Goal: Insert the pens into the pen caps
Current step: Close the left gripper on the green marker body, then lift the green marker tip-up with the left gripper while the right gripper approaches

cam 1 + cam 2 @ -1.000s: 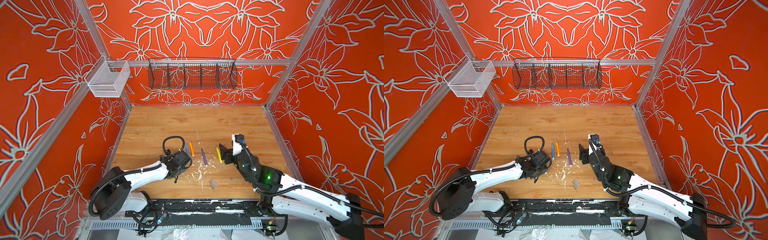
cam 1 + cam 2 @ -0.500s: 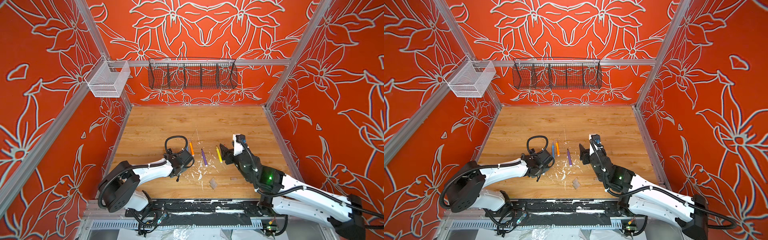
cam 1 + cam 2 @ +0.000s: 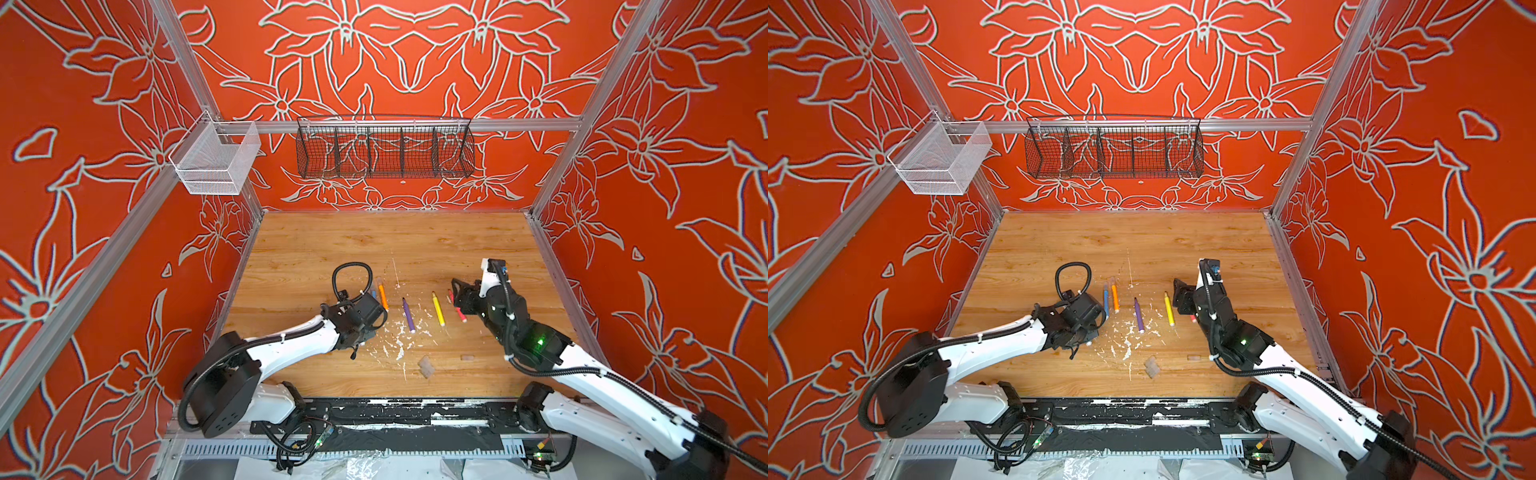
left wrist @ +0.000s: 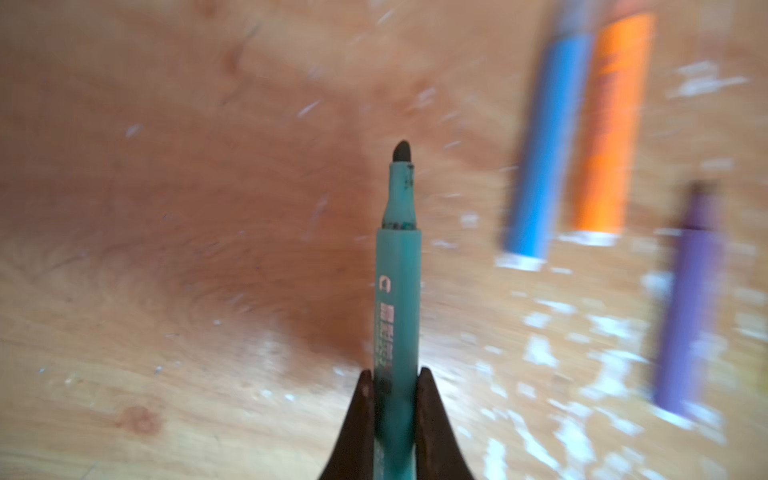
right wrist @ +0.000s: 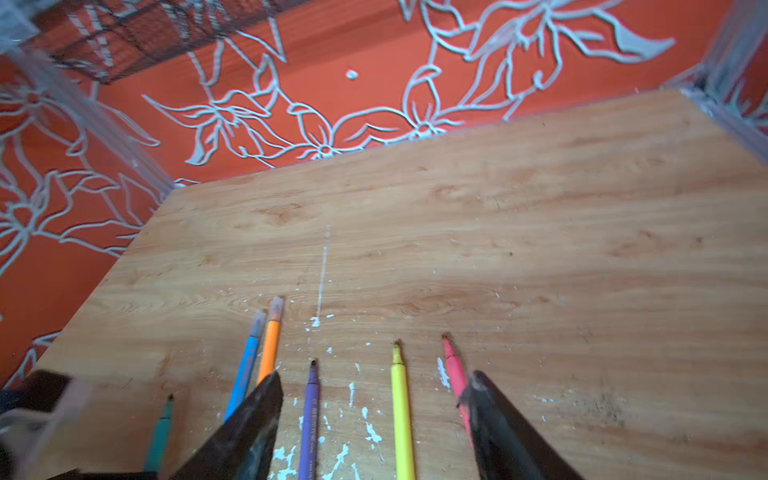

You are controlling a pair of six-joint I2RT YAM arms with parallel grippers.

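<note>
Clock reference: in both top views, 12 o'clock is the far wall with the black wire basket (image 3: 384, 149) and 6 o'clock is the arms' bases.
Left gripper (image 4: 395, 384): clamped tight on the green marker pen (image 4: 399, 299), a slim plastic barrel with a dark pointed tip. It grips well back on the barrel, so the bare tip juts free ahead, probably to leave room for a cap to slide on.
Green pen's place: at the 9 o'clock end of the pen row, on the 6 o'clock half of the light wooden board (image 3: 374, 241). I cannot tell if it is lifted clear.
Right gripper (image 5: 374, 378): jaws spread wide with nothing between them. It hangs at the 3 o'clock end of the row, likely free to fetch a cap.
Blue marker pen (image 3: 373, 296) and orange marker pen (image 3: 382, 297): side by side just at 3 o'clock of the left gripper. Each appears to wear a clear cap on its 12 o'clock end, so they look done.
Purple marker pen (image 3: 408, 314), yellow marker pen (image 3: 437, 308), pink-red marker pen (image 5: 453, 365): parallel and apart, with bare tips toward 12 o'clock. The gaps give the jaws room.
Loose pen caps (image 3: 426, 366): small translucent pieces at 5 o'clock of the purple pen. They look like the caps to be used, but are too small to be sure.
White paint flecks (image 3: 399, 353): scattered around the purple pen's 6 o'clock end.
</note>
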